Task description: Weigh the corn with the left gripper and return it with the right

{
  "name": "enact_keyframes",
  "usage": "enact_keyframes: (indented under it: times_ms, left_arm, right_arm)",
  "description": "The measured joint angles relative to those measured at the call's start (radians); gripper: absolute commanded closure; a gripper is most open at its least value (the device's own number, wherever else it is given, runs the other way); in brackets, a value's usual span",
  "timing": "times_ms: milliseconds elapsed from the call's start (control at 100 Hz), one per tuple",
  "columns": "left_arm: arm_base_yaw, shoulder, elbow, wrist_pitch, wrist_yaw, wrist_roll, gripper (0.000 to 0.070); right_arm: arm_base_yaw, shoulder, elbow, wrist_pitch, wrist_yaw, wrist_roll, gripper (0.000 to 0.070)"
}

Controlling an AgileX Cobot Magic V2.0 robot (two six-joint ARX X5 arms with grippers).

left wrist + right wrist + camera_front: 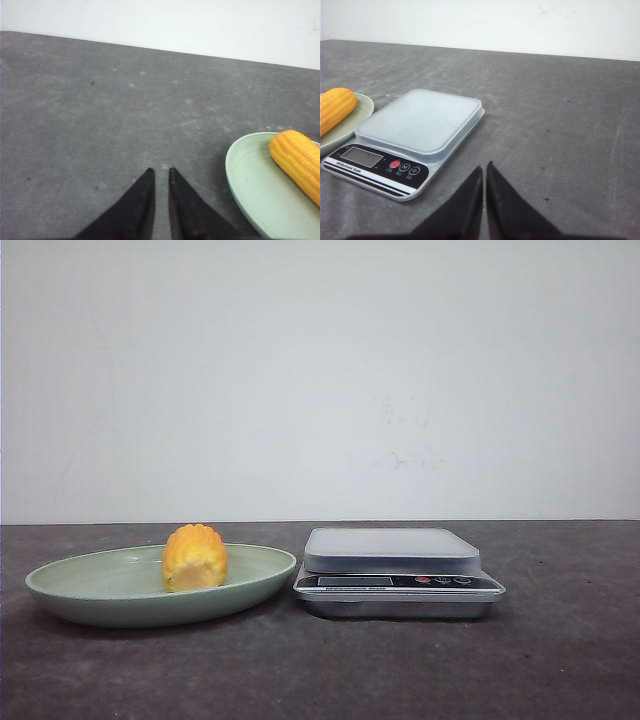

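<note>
In the front view a dark grey, faintly speckled table (320, 670) runs back to a plain white wall (320, 370). The corn (195, 556) lies in a shallow pale green plate (70, 585) on the left, on its side. Just right of the plate, nearly touching its rim, stands a silver kitchen scale (398, 572) with a bare grey platform; its front strip carries a small display and buttons, the writing too small to read. Neither arm shows here.

In the left wrist view the left gripper (160, 172) hangs over bare table, its two black fingers drawn almost together with only a thin slit between them, holding nothing. The plate's rim and the corn sit off to one side, apart from the fingers.

In the right wrist view the right gripper (484, 169) likewise has its fingers nearly closed and empty, near the scale's corner. The scale shows a blank display, a red button, two dark buttons and a blurred line of print beneath.
</note>
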Motion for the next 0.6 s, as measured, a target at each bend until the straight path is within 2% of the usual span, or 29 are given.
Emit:
enact_keyframes:
  times_ms: [600]
  left_arm:
    - [-0.01,0.0,0.0,0.0,0.0,0.0,0.07]
  right_arm:
    - [0.0,0.0,0.0,0.0,0.0,0.0,0.0694]
